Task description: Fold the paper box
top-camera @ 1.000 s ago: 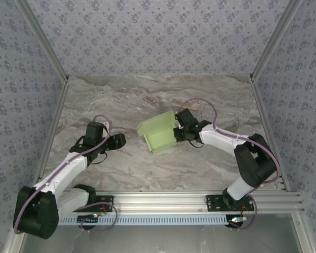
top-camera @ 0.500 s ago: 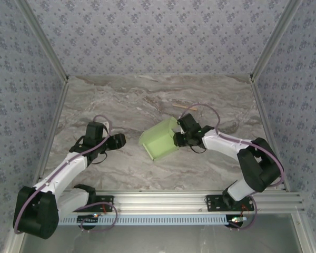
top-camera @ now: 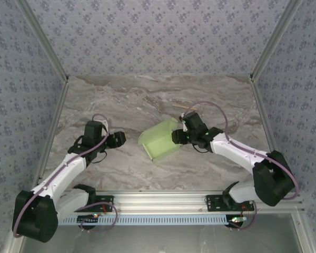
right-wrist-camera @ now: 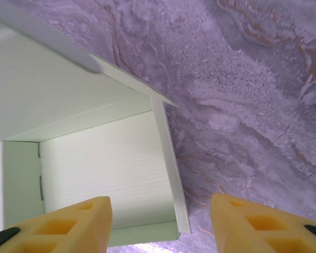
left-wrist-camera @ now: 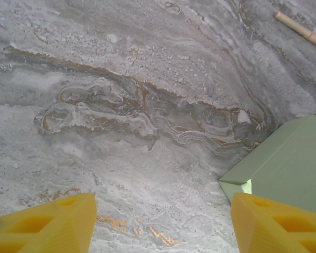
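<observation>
Paper box (top-camera: 159, 140) lies on the desk (top-camera: 121, 100); right claw (right-wrist-camera: 160, 224) spread at its right wall, left claw (left-wrist-camera: 163, 226) spread, near its left side

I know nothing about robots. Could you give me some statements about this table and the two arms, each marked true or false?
1. The pale green paper box lies flat as an unfolded sheet. False: it is folded up into a box shape, and the right wrist view looks into its open inside.
2. The left jaws stand open with nothing between them. True.
3. A thin tan wooden stick lies on the grey marbled table, apart from the box. True.
4. The right jaws are clamped shut on the stick. False: they stand apart at the box, with one box wall between them.
</observation>
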`<state>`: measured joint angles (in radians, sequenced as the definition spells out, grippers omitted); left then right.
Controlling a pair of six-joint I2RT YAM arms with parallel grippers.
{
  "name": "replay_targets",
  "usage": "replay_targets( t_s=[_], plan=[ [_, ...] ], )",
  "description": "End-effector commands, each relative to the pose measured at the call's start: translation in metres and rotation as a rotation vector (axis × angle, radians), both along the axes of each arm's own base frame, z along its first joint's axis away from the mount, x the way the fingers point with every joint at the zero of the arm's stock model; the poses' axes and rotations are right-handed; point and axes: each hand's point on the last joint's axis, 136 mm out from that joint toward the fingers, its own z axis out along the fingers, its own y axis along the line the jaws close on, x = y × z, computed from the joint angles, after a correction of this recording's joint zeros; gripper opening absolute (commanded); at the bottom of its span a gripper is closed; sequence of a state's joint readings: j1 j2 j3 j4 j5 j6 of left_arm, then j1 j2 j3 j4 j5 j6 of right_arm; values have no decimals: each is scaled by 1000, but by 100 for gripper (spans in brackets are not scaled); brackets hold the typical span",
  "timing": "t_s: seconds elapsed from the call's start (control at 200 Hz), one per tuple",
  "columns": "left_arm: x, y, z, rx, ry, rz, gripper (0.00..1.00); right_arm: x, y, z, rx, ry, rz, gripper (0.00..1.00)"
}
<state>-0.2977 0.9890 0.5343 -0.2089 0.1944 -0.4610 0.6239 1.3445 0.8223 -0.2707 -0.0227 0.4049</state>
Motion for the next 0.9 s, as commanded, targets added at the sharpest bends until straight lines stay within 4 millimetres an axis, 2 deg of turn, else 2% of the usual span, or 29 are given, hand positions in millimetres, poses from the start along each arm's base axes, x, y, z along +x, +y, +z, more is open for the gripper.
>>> replay_targets(
  t_s=[0.0, 0.165, 0.22, 0.31, 0.45, 0.46, 0.485, 0.595, 0.735, 0.834, 0.894],
  plan=[
    [8, -6, 29, -26, -80, -8, 68, -2, -10, 28, -14, -59, 17, 55],
    [16, -7, 49, -51, -137, 6, 68, 17, -42, 61, 8, -144, -65, 56],
    [19, -8, 56, -59, -155, 7, 69, 31, -56, 68, 28, -150, -99, 57],
    [23, -9, 65, -71, -182, 10, 69, 64, -74, 69, 33, -134, -140, 59],
    [26, -11, 75, -88, -210, 9, 70, 123, -93, 47, -20, -61, -155, 60],
    [26, -11, 76, -89, -212, 8, 70, 131, -93, 52, -23, -75, -152, 60],
    [27, -11, 77, -87, -212, 8, 70, 142, -94, 50, -42, -73, -147, 61],
    [28, -11, 80, -75, -225, -2, 71, 180, -92, 28, -83, -27, -92, 63],
    [31, -13, 83, -65, -240, -17, 79, 208, -81, 0, -115, 12, -17, 68],
    [34, -19, 89, -89, -251, -44, 90, 217, -77, -19, -151, 34, 40, 69],
    [36, -25, 92, -107, -250, -65, 94, 221, -74, -28, -163, 43, 71, 69]
  ],
)
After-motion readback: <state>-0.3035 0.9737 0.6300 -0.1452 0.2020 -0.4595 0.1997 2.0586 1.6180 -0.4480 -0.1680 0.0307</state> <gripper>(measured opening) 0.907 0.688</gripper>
